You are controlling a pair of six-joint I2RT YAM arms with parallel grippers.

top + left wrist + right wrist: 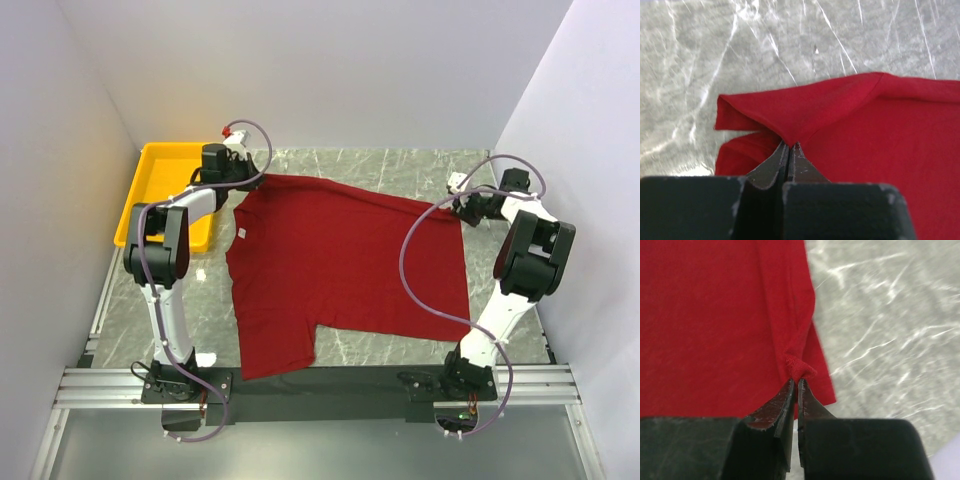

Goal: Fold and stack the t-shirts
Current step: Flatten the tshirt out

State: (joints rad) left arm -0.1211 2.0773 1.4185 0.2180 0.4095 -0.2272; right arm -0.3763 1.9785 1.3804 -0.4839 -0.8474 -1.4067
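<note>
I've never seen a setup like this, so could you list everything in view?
t-shirt: one, dark red, spread on the table
label: one, white, at the t-shirt's neck
tray: one, yellow, far left corner
table: one, grey marbled
left arm, right arm: two, white and black, bases at the near edge
left end effector, right end effector: two, black, each pinching the t-shirt's far edge
</note>
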